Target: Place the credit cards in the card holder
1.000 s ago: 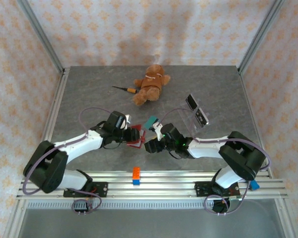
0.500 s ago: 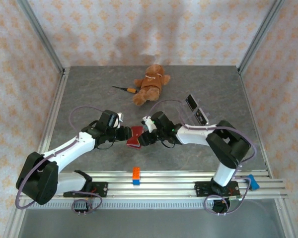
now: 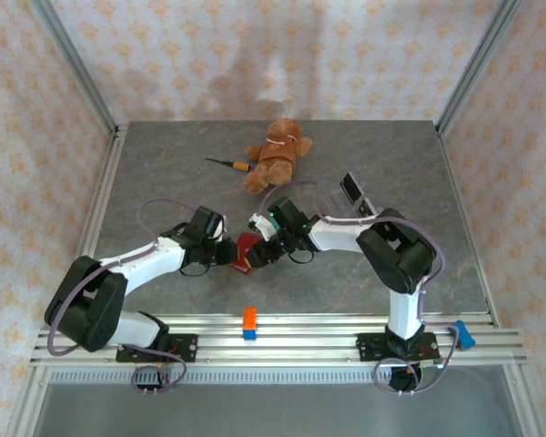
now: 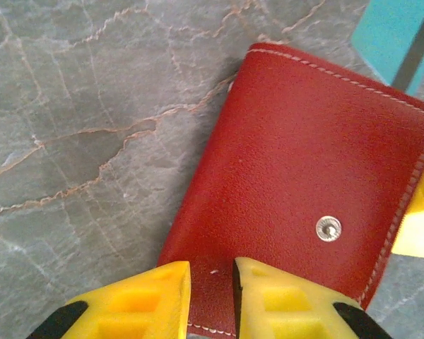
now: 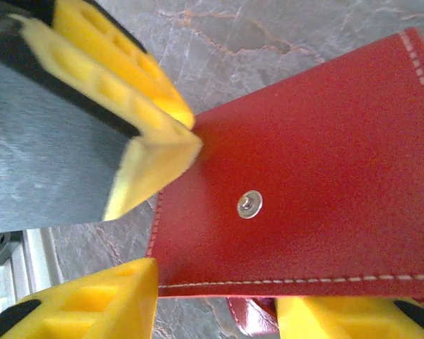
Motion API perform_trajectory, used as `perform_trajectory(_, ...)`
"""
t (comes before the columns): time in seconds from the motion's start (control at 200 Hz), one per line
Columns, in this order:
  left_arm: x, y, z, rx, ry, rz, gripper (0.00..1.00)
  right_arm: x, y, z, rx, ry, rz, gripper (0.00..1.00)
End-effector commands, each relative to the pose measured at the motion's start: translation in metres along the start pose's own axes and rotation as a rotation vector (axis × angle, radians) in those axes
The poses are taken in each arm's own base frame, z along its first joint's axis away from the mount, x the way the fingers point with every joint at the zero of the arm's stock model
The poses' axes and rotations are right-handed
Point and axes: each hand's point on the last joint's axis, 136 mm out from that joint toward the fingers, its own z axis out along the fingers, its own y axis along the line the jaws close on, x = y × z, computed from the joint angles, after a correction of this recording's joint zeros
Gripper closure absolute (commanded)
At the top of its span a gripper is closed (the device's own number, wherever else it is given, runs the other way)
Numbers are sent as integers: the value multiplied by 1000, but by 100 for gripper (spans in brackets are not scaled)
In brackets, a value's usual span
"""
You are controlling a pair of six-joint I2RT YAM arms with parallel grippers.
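The dark red card holder [image 3: 246,250] lies flat on the grey table between my two grippers, its snap stud [image 4: 328,228] facing up. My left gripper [image 4: 212,272] has its fingertips over the holder's near edge, jaws a narrow gap apart with red leather showing between them. My right gripper [image 5: 215,296] stands open, its fingers astride the holder's [image 5: 325,183] stitched edge and the glossy tab [image 5: 251,321]. A teal credit card [image 4: 396,35] with a dark stripe sits just beyond the holder [image 4: 304,162]. From above, the left gripper [image 3: 229,252] and right gripper [image 3: 262,252] meet at the holder.
A brown teddy bear [image 3: 275,155] and a small screwdriver [image 3: 227,164] lie at the back. A clear stand with a dark card [image 3: 362,205] is to the right. An orange-and-blue block [image 3: 250,321] rests on the front rail.
The right gripper has swung left onto the holder and both arms have drawn together. Both pairs of jaws have narrowed. The teal card no longer sticks up from the right gripper.
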Motion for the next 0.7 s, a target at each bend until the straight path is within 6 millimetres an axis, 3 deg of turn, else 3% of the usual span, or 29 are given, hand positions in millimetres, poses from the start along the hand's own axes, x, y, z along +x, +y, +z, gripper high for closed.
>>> perform_trajectory(0.0, 0, 10, 7, -40, 1, 26, 78, 15, 8, 5, -65, 90, 12, 55)
perform_trajectory(0.401, 3, 20, 8, -89, 6, 8, 80, 43, 13, -6, -66, 142, 44, 60)
perform_trajectory(0.561, 4, 32, 6, -161, 13, -7, 83, 46, 14, -13, -52, 99, 58, 62)
perform_trajectory(0.691, 7, 29, 11, -141, 34, -28, 85, 40, 12, -26, 19, 33, 73, 61)
